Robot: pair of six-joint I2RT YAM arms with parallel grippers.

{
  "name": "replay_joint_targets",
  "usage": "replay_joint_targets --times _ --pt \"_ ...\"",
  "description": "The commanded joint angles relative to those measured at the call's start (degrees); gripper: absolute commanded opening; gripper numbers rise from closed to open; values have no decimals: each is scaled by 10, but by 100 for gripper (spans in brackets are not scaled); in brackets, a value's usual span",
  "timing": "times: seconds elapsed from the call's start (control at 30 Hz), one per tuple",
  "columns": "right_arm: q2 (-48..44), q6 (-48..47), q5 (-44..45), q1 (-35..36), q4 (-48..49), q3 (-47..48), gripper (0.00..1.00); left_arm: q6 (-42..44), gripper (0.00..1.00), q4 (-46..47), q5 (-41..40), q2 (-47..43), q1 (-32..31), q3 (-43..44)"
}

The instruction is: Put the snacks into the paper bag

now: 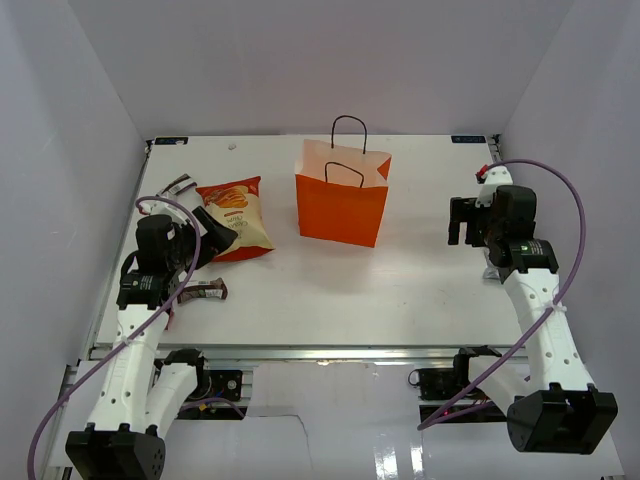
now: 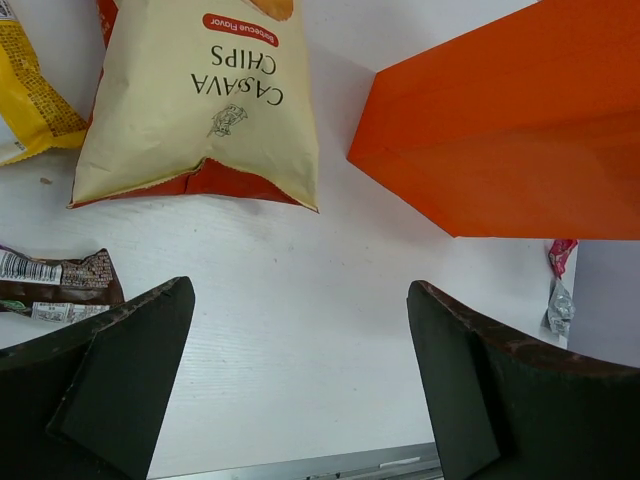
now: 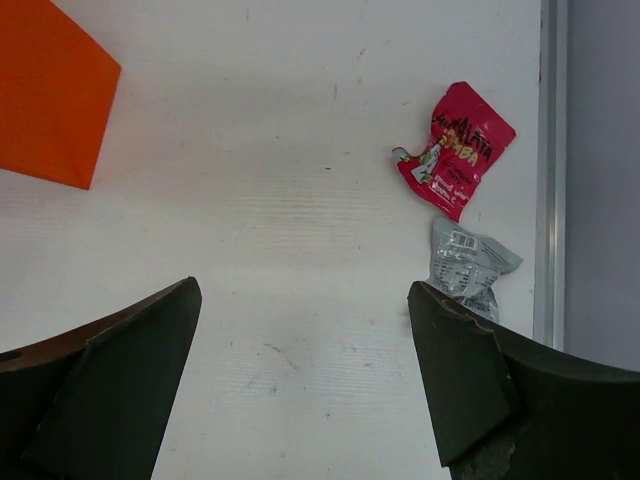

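The 2 dark fingers [image 2: 120, 380] of the left gripper [image 2: 300, 290] fill the bottom of its wrist view, spread wide with only bare white table [image 1: 400, 280] between them. The right gripper [image 3: 300, 290] is likewise released and grasps nothing.

The upright orange paper bag with 2 thin black loop handles [image 1: 340, 210] stands at mid-table, between the arms. From above, its mouth is open and shows a pale inner wall. Its floor is out of sight, so I cannot tell whether anything lies inside.

The red-orange and cream crisp packet printed "CASSAVA CHIPS" [image 1: 238, 215] lies flat left of the bag and apart from it, just ahead of the left gripper. A dark brown bar wrapper [image 1: 205, 291] lies beside the left arm, and a small dark striped packet [image 1: 180, 184] lies near the table's far left edge.

The left wrist view alone shows a yellow packet [image 2: 25, 100] beside the crisp packet, cut off by the frame edge. The right wrist view shows clearly a crumpled pink-red sachet [image 3: 455, 150] and a silver foil sachet [image 3: 465, 265] just beside each other near the table's right edge. From above, the right arm hides nearly all of them, and their print is too small to read.
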Motion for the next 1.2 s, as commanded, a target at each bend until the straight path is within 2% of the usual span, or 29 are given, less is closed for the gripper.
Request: replay_joint_targets --times 0.0,0.1,0.13,0.17,0.2,0.37,0.43,0.57,0.67,0.8,0.83,1.0,1.07,1.17 --pt "-7 -20 -70 -1 17 36 90 1 98 7 15 1 1 5" --pt "-21 -96 -183 -1 12 38 90 -9 98 -5 6 11 1 5" --pt "-24 -164 -218 -1 9 37 90 -15 98 -8 1 14 1 4" --pt "-29 -202 -291 -1 -9 38 90 -35 98 -17 -16 17 1 3" --pt "-29 -241 -324 -1 -21 38 90 -48 98 -22 -25 20 1 -1" --pt "-1 -403 -448 -1 -137 64 90 -186 98 -88 -92 62 1 7" --pt "18 -401 -466 -1 -136 58 90 -239 98 -103 -104 101 1 26" --pt "42 -387 -487 -1 -120 53 90 -265 98 -100 -108 169 1 71" --pt "51 -382 -508 -1 -105 51 90 -252 98 -87 -108 223 1 102" --pt "58 -377 -514 -1 -89 50 90 -183 95 -91 -130 290 2 152" --pt "60 -378 -511 -1 -88 50 90 -137 90 -98 -128 300 2 161" --pt "62 -388 -499 -1 -87 40 90 -27 90 -124 -166 253 2 162" --pt "64 -389 -500 -1 -82 32 90 9 96 -122 -184 214 2 133" --pt "73 -384 -509 -1 -79 32 90 56 98 -100 -185 203 3 101"
